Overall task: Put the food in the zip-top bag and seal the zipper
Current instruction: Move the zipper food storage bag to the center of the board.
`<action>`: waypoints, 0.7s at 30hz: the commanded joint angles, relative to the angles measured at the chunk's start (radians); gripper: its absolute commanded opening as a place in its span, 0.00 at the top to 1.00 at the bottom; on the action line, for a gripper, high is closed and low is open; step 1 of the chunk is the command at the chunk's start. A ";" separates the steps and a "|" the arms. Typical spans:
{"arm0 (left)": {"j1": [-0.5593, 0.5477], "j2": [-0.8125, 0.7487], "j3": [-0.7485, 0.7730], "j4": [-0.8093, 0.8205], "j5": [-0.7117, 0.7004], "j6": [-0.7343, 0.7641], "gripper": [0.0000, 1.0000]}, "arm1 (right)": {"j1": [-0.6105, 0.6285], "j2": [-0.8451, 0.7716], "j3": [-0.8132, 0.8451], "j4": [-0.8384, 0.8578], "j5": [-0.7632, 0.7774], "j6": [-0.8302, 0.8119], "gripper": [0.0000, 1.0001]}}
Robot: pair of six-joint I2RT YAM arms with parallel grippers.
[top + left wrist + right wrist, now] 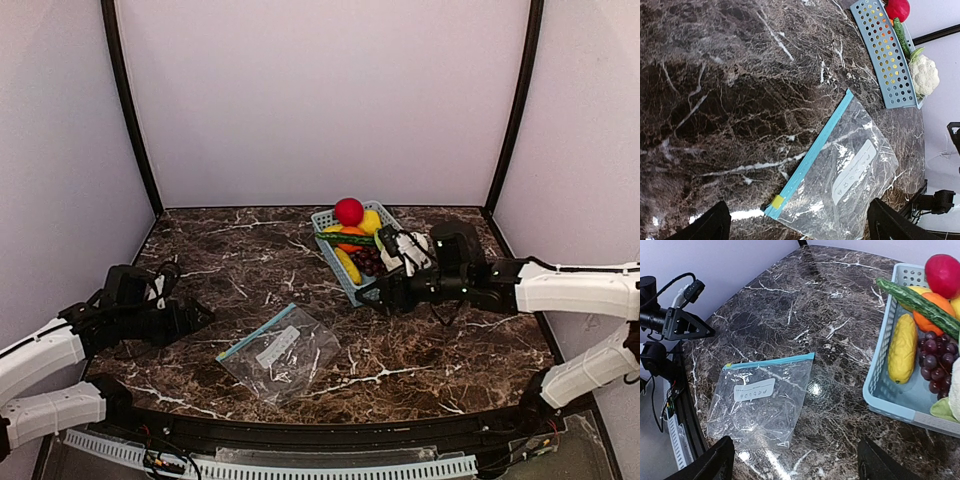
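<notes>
**Food waits in basket while both arms stand off from flat zip-top bag**

Toy produce sits heaped in a light-blue lattice basket on the dark marble tabletop. A lumpy white cauliflower lies against the basket's right wall, a yellow banana along its left wall and a small light-green piece in its near corner. Dark grapes, a cucumber, an orange and a red ball-like fruit fill the rest. None of the food has reached the bag, so the task looks to be at its very start.

The clear bag lies flat, label patch up, well apart from the basket and to its near left in the overhead view. That leaves open tabletop on every side for an approach. Its light-blue zipper runs along one edge, with a yellow slider tab at the end farther from the basket. Whether the mouth is open or shut cannot be told.

The left arm's fingers are spread wide and grasp nothing. They sit far to the left of the basket and point at the zipper edge, probably placed to pin or open the mouth.

The right arm's fingers are also released, with nothing between them. They hover just beside the basket's near end, likely so a first piece can be lifted out.
</notes>
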 commanded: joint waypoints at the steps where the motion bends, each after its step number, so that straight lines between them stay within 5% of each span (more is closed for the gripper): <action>1: -0.008 -0.066 -0.051 -0.061 0.030 -0.112 0.04 | 0.084 0.125 0.010 0.104 -0.002 0.073 0.21; 9: -0.010 -0.049 -0.056 -0.097 0.046 -0.117 0.11 | 0.184 0.324 0.111 0.132 0.025 0.061 0.26; 21: -0.010 0.006 -0.045 -0.078 0.054 -0.113 0.20 | 0.187 0.626 0.447 -0.148 0.058 0.014 0.37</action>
